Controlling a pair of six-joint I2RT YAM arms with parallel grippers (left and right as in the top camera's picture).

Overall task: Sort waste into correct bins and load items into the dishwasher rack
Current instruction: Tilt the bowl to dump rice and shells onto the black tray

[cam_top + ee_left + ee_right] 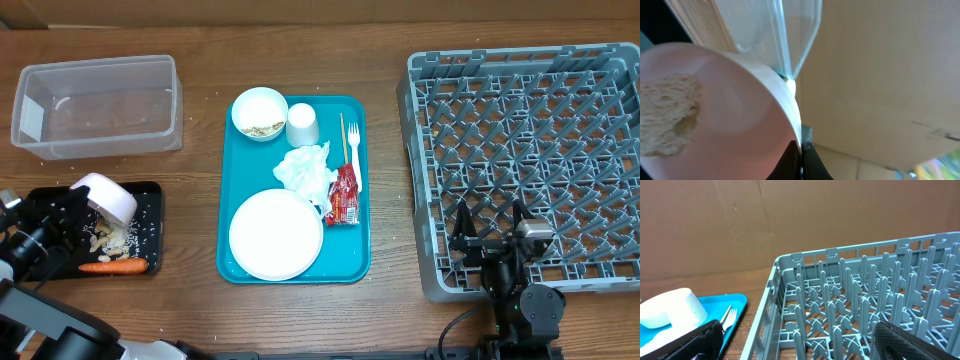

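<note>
My left gripper is shut on the rim of a pinkish bowl, held tilted over the black tray, which holds beige scraps and a carrot. In the left wrist view the fingers pinch the bowl, with a beige scrap still inside. The clear tub stands behind. The teal tray carries a plate, a second bowl with scraps, a cup, a napkin, a red wrapper, a fork and chopsticks. My right gripper is open and empty over the front left of the grey rack.
In the right wrist view the open fingers straddle the rack's pegs; the cup, fork and teal tray edge lie to the left. A cardboard wall stands behind the table.
</note>
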